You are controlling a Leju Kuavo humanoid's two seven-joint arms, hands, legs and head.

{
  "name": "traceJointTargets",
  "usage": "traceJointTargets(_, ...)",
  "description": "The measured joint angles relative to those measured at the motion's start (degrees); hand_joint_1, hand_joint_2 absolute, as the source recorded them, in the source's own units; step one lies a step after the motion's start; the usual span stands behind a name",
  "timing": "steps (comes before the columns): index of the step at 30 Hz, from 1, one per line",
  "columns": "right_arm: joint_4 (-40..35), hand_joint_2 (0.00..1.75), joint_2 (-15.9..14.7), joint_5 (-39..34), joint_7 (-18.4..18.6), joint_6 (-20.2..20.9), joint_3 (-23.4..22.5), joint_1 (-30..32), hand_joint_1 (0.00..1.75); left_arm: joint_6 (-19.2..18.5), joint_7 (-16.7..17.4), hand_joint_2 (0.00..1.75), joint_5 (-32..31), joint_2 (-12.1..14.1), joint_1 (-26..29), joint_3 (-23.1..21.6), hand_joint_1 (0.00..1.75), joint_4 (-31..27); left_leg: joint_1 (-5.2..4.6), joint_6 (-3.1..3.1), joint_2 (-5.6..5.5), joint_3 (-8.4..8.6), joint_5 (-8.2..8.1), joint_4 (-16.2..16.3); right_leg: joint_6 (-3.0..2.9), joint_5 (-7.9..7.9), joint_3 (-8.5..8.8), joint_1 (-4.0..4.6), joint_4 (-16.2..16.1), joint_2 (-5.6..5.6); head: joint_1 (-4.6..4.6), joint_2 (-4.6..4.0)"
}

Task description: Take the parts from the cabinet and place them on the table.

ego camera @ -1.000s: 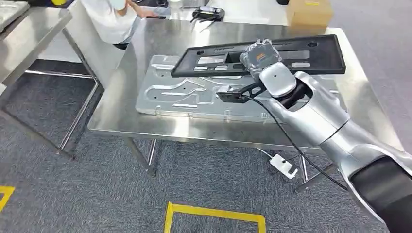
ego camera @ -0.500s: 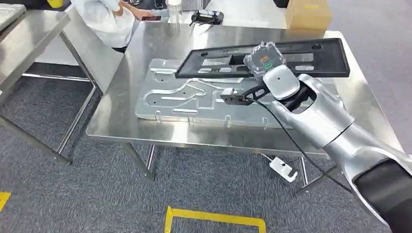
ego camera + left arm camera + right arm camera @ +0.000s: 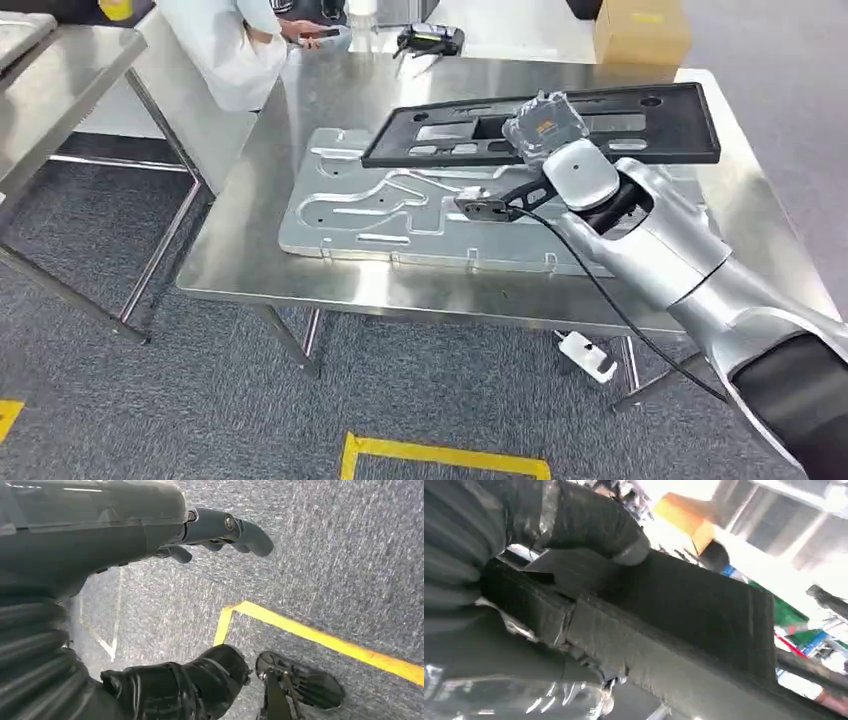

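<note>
My right hand (image 3: 545, 126) grips a long black plastic panel (image 3: 640, 118) with several cut-outs, held level just above the steel table (image 3: 300, 272). The right wrist view has the panel (image 3: 684, 610) close up with my thumb (image 3: 594, 525) pressed onto its face. Under the panel a large stamped silver metal sheet part (image 3: 370, 205) lies flat on the table. My left hand (image 3: 220, 530) hangs over the grey carpet, its fingers loosely apart and holding nothing.
A person in white (image 3: 225, 40) stands at the table's far left corner. A cardboard box (image 3: 640, 30) and a black device (image 3: 430, 40) sit on the table behind. Another steel table (image 3: 50, 90) is at the left. Yellow floor tape (image 3: 440, 455) marks the carpet.
The view has shifted slightly, so the table sits a little lower and closer. My right hand has carried the black panel a bit further over the table.
</note>
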Motion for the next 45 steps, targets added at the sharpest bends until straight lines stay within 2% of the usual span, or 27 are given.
traceJointTargets(2,-0.1,1.75,0.0,0.0,0.0,0.0,0.0,0.0,1.61,0.0,0.1,1.75,0.0,0.0,0.0,0.0,0.00,0.0,0.12,-0.73,0.17,-0.26,-0.74,0.7,-0.59,0.21,0.61,-0.56,-0.8,-0.02,0.00,0.00)
traceJointTargets(3,-0.2,1.75,-0.2,0.0,0.1,0.0,0.0,-0.1,1.61,0.0,0.1,1.75,0.0,0.0,0.0,0.0,0.00,0.0,0.10,-1.03,0.26,-1.21,-2.06,2.9,-0.93,0.06,0.81,-0.61,-0.9,-0.07,-0.26,0.00)
traceJointTargets(6,-0.2,1.75,-0.2,0.0,0.0,0.0,0.0,0.3,1.61,0.0,0.1,1.75,0.0,0.0,0.0,0.0,0.00,0.0,0.36,-1.59,0.26,-7.99,-6.84,16.0,-1.43,-0.39,1.41,-0.51,-0.8,-0.08,-0.28,0.00)
traceJointTargets(7,-0.2,1.75,-0.2,0.0,0.0,0.0,0.0,0.5,1.61,0.0,0.1,1.75,0.0,0.0,0.1,0.0,0.00,0.0,0.38,-1.62,0.27,-9.37,-6.49,17.8,-1.45,-0.56,1.63,-0.50,-0.8,-0.05,-0.30,0.00)
traceJointTargets(9,-0.2,1.75,-0.2,0.0,-0.1,0.0,0.0,0.8,1.61,0.0,0.2,1.75,0.0,0.0,0.1,0.0,0.00,0.0,0.43,-1.60,0.27,-8.52,-2.42,13.8,-1.36,-1.03,2.21,-0.50,-0.7,0.00,-0.26,0.00)
traceJointTargets(11,-0.2,1.75,-0.2,0.0,0.0,-0.2,0.0,0.7,1.61,0.2,0.4,1.75,-0.1,0.0,0.1,0.0,0.00,0.0,0.43,-1.21,0.29,-4.26,3.52,3.4,-1.09,-1.66,2.94,-0.51,-0.5,0.02,-0.28,0.00)
traceJointTargets(13,-0.2,1.75,-0.2,0.1,0.0,-0.2,0.0,0.5,1.61,0.6,0.8,1.75,-0.3,0.1,0.0,-0.1,0.00,0.0,-0.02,-0.72,0.26,-2.42,2.74,-0.3,-0.58,-1.99,2.84,-0.11,-0.4,0.13,-0.26,0.00)
traceJointTargets(16,-0.2,1.75,-0.2,0.1,0.0,-0.2,0.0,0.5,1.61,0.9,1.0,1.75,-0.5,0.1,-0.1,-0.2,0.00,0.0,-0.15,0.03,0.15,-2.52,2.62,-0.1,0.18,-1.94,3.02,-0.31,-0.9,0.14,-0.20,0.00)
traceJointTargets(17,-0.2,1.75,-0.2,0.1,0.0,-0.2,0.0,0.5,1.61,0.9,1.1,1.75,-0.4,0.1,-0.1,-0.2,0.00,0.0,0.54,0.57,0.32,-1.90,3.01,-0.9,0.50,-2.35,2.72,-0.27,-0.6,0.09,-0.22,0.02)
traceJointTargets(18,-0.2,1.75,-0.3,0.1,0.1,-0.2,0.0,0.4,1.61,0.9,1.1,1.75,-0.5,0.1,-0.1,-0.2,0.00,0.0,0.32,0.62,0.25,-1.56,3.01,-1.2,0.75,-3.07,2.31,-0.25,0.7,-0.08,-0.04,0.00)
traceJointTargets(21,-0.2,1.75,-0.3,0.1,0.1,-0.2,0.0,0.4,1.61,0.9,1.2,1.75,-0.4,0.2,-0.2,-0.2,0.00,0.0,0.28,1.36,0.27,-1.28,2.60,-1.1,1.12,-8.10,-3.56,-0.40,12.5,-0.17,0.15,0.00)
traceJointTargets(22,-0.2,1.75,-0.3,0.1,0.1,-0.1,0.0,0.7,1.61,0.9,1.2,1.75,-0.4,0.2,-0.2,-0.2,0.00,0.0,0.28,1.50,0.27,-1.20,2.43,-1.1,1.19,-8.65,-5.44,-0.40,15.4,-0.17,0.13,0.00)
traceJointTargets(23,-0.2,1.75,-0.3,0.1,0.1,0.0,0.0,1.0,1.61,0.9,1.2,1.75,-0.4,0.2,-0.1,-0.2,0.00,0.0,0.29,1.48,0.23,-1.06,2.30,-1.0,1.22,-7.87,-6.09,-0.45,15.8,-0.18,0.18,0.00)
traceJointTargets(25,-0.2,1.75,-0.3,0.1,0.1,0.1,0.0,1.1,1.61,0.7,1.2,1.75,-0.4,0.1,0.0,-0.2,0.00,0.0,0.32,1.32,0.15,-0.77,1.94,-0.8,1.12,-4.33,-4.45,-0.59,11.2,-0.22,0.15,0.00)
traceJointTargets(26,-0.2,1.75,-0.3,0.1,0.1,0.1,0.0,1.1,1.61,0.7,1.2,1.75,-0.4,0.0,0.0,-0.2,0.00,0.0,0.39,1.04,0.09,-0.52,1.50,-0.4,0.92,-0.70,-1.39,-0.62,4.5,-0.34,0.17,0.00)
traceJointTargets(27,-0.3,1.75,-0.3,0.1,0.1,0.0,0.0,1.0,1.61,0.7,1.2,1.75,-0.4,0.0,-0.1,-0.2,0.00,0.0,0.41,0.69,0.09,-0.48,1.12,-0.1,0.81,0.00,0.15,-0.62,0.6,-0.41,0.15,0.00)
traceJointTargets(28,-0.3,1.75,-0.3,0.1,0.1,0.0,0.0,1.0,1.61,0.8,1.2,1.75,-0.4,0.1,-0.1,-0.2,0.00,0.0,0.11,0.41,0.04,-0.82,0.95,0.0,0.81,-0.87,0.65,-0.33,0.4,-0.41,0.17,0.00)
traceJointTargets(31,-0.5,1.75,-0.3,0.1,0.1,0.1,0.0,1.5,1.61,0.8,1.2,1.75,-0.4,0.2,0.0,-0.2,0.00,0.0,0.03,-0.15,0.06,-0.78,0.83,0.1,0.11,-0.83,0.68,-0.14,0.3,-0.04,-0.07,0.00)
traceJointTargets(33,-0.7,1.75,-0.4,0.1,0.1,0.0,0.0,1.6,1.61,0.8,1.2,1.75,-0.4,0.2,0.0,-0.2,0.00,0.0,0.12,-0.73,0.14,-0.96,0.42,0.2,-0.67,-0.66,1.02,-0.59,-0.2,-0.05,0.02,0.00)
traceJointTargets(34,-0.7,1.75,-0.4,0.1,0.2,0.0,0.0,1.6,1.61,0.8,1.2,1.75,-0.4,0.1,0.0,-0.2,0.00,0.0,0.22,-1.16,0.28,-1.47,-0.51,2.0,-0.94,-0.81,1.29,-0.60,-0.3,-0.07,-0.24,0.00)
traceJointTargets(37,-0.9,1.75,-0.4,0.0,0.3,-0.7,0.0,2.2,1.61,0.8,1.2,1.75,-0.3,0.2,-0.1,-0.3,0.00,0.0,0.35,-1.62,0.28,-7.61,-5.57,14.3,-1.68,-1.24,1.82,-0.45,-0.2,-0.03,-0.35,0.00)
traceJointTargets(38,-0.9,1.75,-0.4,-0.3,0.4,-1.0,0.0,2.7,1.61,0.8,1.2,1.75,-0.3,0.2,-0.1,-0.3,0.00,0.0,0.35,-1.66,0.28,-9.52,-6.35,17.3,-1.76,-1.43,1.98,-0.37,-0.2,-0.03,-0.37,0.00)
traceJointTargets(39,-0.9,1.75,-0.4,-0.4,0.5,-1.2,0.0,3.2,1.61,0.8,1.2,1.75,-0.3,0.2,0.0,-0.3,0.00,0.0,0.35,-1.58,0.28,-10.44,-5.79,18.2,-1.76,-1.57,2.21,-0.30,-0.2,-0.01,-0.33,0.00)
traceJointTargets(40,-0.9,1.75,-0.4,-0.5,0.6,-1.3,0.0,3.6,1.61,0.8,1.2,1.75,-0.3,0.1,0.0,-0.3,0.00,0.0,0.35,-1.42,0.28,-9.96,-3.77,16.3,-1.75,-1.79,2.49,-0.26,-0.2,0.02,-0.33,0.00)
traceJointTargets(42,-0.9,1.75,-0.4,-0.5,0.5,-1.7,0.0,3.8,1.61,0.9,1.3,1.75,-0.3,0.2,0.0,-0.3,0.00,0.0,0.27,-0.80,0.28,-5.94,2.05,6.7,-1.58,-2.21,3.17,-0.18,-0.2,0.07,-0.33,0.00)
traceJointTargets(43,-0.9,1.75,-0.4,-0.5,0.5,-2.1,0.0,3.8,1.61,0.9,1.3,1.75,-0.3,0.2,0.0,-0.3,0.00,0.0,0.16,-0.33,0.28,-3.90,4.01,2.1,-1.46,-2.45,3.41,-0.19,-0.3,0.07,-0.35,0.00)
traceJointTargets(45,-0.9,1.75,-0.4,-0.5,0.5,-2.9,0.0,3.9,1.61,0.9,1.3,1.75,-0.3,0.3,-0.2,-0.5,0.00,0.0,-0.33,-0.01,0.26,-2.62,2.79,0.1,-0.87,-2.72,3.31,0.06,-0.3,0.14,-0.26,0.00)
